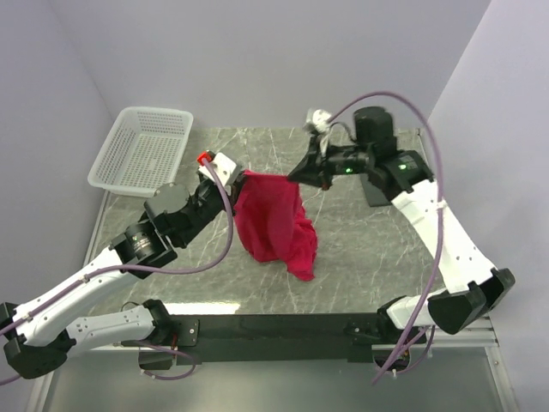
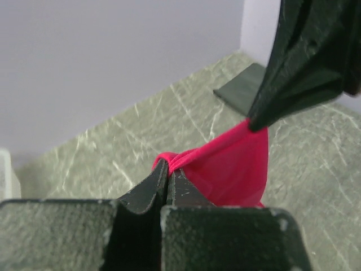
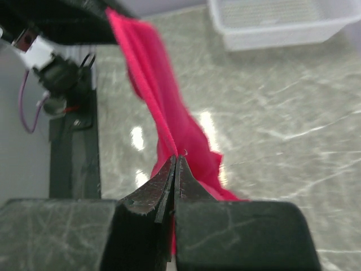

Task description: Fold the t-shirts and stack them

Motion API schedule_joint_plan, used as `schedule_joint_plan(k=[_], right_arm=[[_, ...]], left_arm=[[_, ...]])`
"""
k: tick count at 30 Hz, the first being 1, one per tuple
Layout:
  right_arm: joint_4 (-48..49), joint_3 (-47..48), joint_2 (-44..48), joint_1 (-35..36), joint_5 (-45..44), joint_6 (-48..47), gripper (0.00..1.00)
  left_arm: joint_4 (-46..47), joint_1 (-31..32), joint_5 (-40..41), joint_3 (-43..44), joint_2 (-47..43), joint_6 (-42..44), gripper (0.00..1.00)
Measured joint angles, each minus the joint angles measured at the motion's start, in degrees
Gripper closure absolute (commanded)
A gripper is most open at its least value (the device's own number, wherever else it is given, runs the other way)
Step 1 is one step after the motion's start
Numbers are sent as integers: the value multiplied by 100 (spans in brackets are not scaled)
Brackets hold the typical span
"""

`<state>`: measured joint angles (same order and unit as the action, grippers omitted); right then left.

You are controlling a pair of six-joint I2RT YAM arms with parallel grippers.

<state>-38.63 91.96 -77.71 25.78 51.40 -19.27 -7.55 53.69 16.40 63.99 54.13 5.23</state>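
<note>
A plain crimson t-shirt (image 1: 274, 221) hangs bunched between my two grippers above the marble table, its lower end trailing down toward the tabletop. My left gripper (image 1: 240, 176) is shut on its upper left edge; in the left wrist view the cloth (image 2: 231, 166) stretches from my left gripper (image 2: 168, 165) to the right gripper's fingers (image 2: 293, 68). My right gripper (image 1: 293, 177) is shut on the upper right edge; in the right wrist view my right gripper (image 3: 176, 161) pinches the shirt (image 3: 163, 107), which runs up to the left gripper.
A white mesh basket (image 1: 141, 148) stands at the back left, also in the right wrist view (image 3: 282, 22). A dark block (image 2: 240, 93) lies near the right wall. A black rail (image 1: 274, 328) runs along the table's front edge.
</note>
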Motion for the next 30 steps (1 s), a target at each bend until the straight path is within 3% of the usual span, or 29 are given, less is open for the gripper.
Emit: schedule_joint_plan(k=[5, 14, 30], right_arm=[[-42, -411, -249, 389, -166, -129, 100], [11, -881, -901, 450, -240, -153, 100], [61, -1069, -1281, 643, -361, -385, 100]], left_arm=[[101, -15, 487, -850, -396, -785, 99], [313, -46, 800, -2218, -647, -2253, 100], [476, -238, 765, -2516, -586, -2992, 99]])
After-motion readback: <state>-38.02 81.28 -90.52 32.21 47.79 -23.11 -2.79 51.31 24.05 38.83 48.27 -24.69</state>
